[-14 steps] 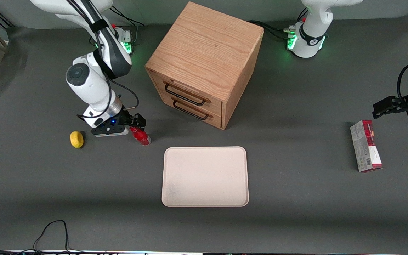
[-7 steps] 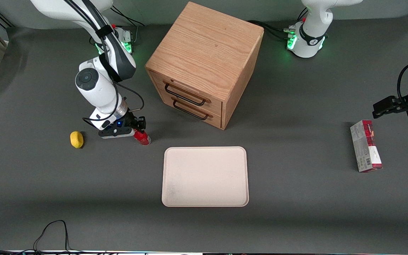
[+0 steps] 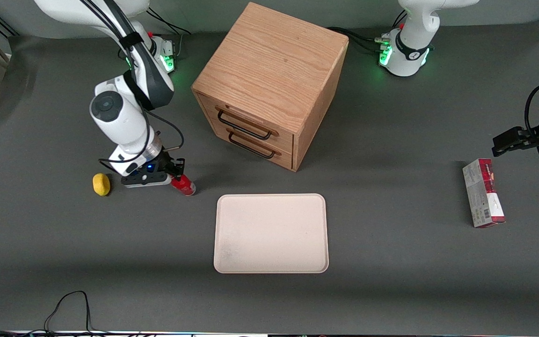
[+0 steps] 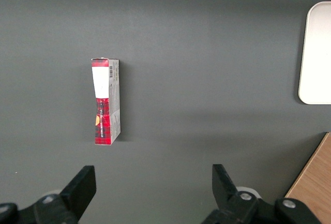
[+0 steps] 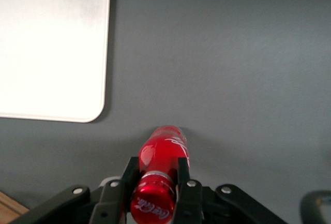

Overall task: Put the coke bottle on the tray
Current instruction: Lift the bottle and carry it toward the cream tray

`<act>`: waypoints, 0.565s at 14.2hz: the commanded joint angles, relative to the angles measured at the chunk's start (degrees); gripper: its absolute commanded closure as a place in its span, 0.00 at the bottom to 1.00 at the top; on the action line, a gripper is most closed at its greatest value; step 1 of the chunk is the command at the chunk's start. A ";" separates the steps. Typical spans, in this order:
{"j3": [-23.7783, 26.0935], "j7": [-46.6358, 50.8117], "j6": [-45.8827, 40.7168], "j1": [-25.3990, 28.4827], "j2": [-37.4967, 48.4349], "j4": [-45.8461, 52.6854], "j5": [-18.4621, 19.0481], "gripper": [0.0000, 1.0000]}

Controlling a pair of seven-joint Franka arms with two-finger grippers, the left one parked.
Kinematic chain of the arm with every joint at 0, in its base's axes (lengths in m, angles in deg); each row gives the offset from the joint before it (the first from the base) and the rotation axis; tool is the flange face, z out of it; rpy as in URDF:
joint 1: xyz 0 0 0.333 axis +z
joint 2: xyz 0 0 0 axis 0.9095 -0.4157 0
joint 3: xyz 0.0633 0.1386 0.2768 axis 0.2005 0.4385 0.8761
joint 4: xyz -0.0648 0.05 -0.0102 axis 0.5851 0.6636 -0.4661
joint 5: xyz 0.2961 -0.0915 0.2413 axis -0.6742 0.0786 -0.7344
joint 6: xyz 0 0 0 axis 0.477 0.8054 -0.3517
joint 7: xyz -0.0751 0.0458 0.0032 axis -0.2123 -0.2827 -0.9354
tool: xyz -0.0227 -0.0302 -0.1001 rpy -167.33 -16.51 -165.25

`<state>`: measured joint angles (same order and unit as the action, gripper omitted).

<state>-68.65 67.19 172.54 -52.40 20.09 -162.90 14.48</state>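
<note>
1. Red plastic marks the small coke bottle (image 3: pixel 183 185), sitting at left of centre in the front frame, tilted, with its red cap between the fingers of the right arm's gripper (image 3: pixel 174 174).
2. In the wrist view the black fingers (image 5: pixel 129 175) stand narrowly apart and press on either side of the bottle's (image 5: pixel 160 169) neck just under the cap. The neck is the slimmest part, which is probably why the hold sits there.
3. Whether the base touches the dark grey counter (image 3: pixel 391 262) or hangs just above it cannot be told.
4. The large cream-white rectangular tray (image 3: pixel 271 232) with its low rim lies flat at lower centre of the front frame, near the bottle but apart from it, and nothing lies on it. The bottle is not yet on it.
5. A small yellow lemon (image 3: pixel 101 184) rests at the gripper's left in the front frame, and the oak-coloured wooden drawer cabinet (image 3: pixel 269 79) stands in the upper centre.
</note>
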 commanded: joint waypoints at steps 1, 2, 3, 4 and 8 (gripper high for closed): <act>0.36 1.89 -12.03 -1.43 -2.86 14.15 0.76 1.00; 0.36 1.98 -16.16 -1.96 -3.91 18.98 0.67 1.00; 0.36 2.07 -20.99 -2.57 -5.49 24.77 0.50 1.00; 0.36 2.07 -26.43 -2.92 -7.68 31.35 0.50 1.00; 2.63 3.64 -41.85 -3.37 -18.14 53.61 1.37 1.00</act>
<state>-68.26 67.67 136.99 -55.85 10.39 -123.05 14.49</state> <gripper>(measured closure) 0.661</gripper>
